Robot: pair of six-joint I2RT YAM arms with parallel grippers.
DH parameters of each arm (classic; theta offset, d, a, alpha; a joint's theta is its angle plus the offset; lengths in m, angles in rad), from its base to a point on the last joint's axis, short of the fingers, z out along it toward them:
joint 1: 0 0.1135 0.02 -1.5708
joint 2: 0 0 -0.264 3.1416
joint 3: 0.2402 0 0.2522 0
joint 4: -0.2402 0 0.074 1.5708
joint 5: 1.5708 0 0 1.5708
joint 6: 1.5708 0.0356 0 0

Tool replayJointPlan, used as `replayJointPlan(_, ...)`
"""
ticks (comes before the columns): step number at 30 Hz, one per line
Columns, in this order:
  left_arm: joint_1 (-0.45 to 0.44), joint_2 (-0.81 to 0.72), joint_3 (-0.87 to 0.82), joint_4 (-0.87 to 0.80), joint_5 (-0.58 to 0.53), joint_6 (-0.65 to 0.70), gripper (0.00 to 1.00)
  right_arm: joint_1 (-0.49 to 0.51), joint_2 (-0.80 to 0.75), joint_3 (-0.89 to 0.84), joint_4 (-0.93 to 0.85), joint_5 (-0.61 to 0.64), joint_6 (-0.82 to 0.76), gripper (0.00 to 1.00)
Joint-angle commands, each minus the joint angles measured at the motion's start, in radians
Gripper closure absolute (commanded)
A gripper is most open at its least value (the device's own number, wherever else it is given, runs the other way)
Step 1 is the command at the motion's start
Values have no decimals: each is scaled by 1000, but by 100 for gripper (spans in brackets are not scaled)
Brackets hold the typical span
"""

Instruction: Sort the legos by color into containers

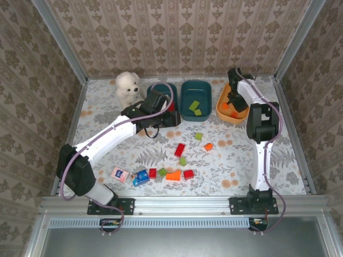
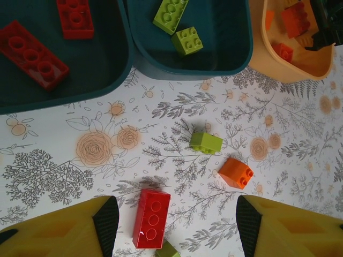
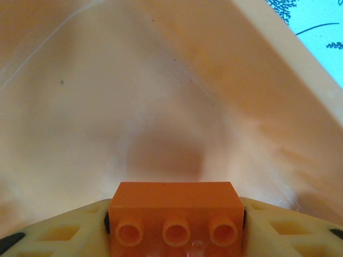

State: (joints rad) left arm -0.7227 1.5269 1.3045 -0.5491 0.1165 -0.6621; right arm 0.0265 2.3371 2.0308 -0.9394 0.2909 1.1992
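Right wrist view: orange brick (image 3: 174,206) sits between the right gripper (image 3: 177,227) pads at bottom centre, low inside the orange tub (image 3: 161,80); gripped or loose, cannot tell. Step looks like drop-off. Left gripper (image 2: 174,227) is spread and empty over a red brick (image 2: 151,218) at lower centre. Next move probably: descend, close, carry it to the red-filled teal tub (image 2: 102,64) at upper left.
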Motion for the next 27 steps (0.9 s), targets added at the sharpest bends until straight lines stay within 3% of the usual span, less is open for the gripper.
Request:
replayJointPlan(1, 12, -30, 23, -30, 20, 31, 37, 2, 4, 59, -52, 9, -25, 35)
replayJointPlan(7, 26, -50, -9, -56, 42, 59, 37, 16, -53, 136, -50, 22, -86, 21)
replayJointPlan(14, -13, -90, -61, -140, 122, 220, 37, 85, -246, 67, 37, 28, -234, 20)
replayJointPlan(17, -86, -94, -80, -183, 153, 332, 37, 143, -416, -133, 184, -45, -358, 22)
replayJointPlan(21, -209, -64, -104, -233, 160, 487, 37, 238, -717, -537, 445, -205, -516, 22)
replayJointPlan(27, -336, 44, -74, -258, 148, 595, 36, 301, -1156, -1018, 541, -513, -530, 23)
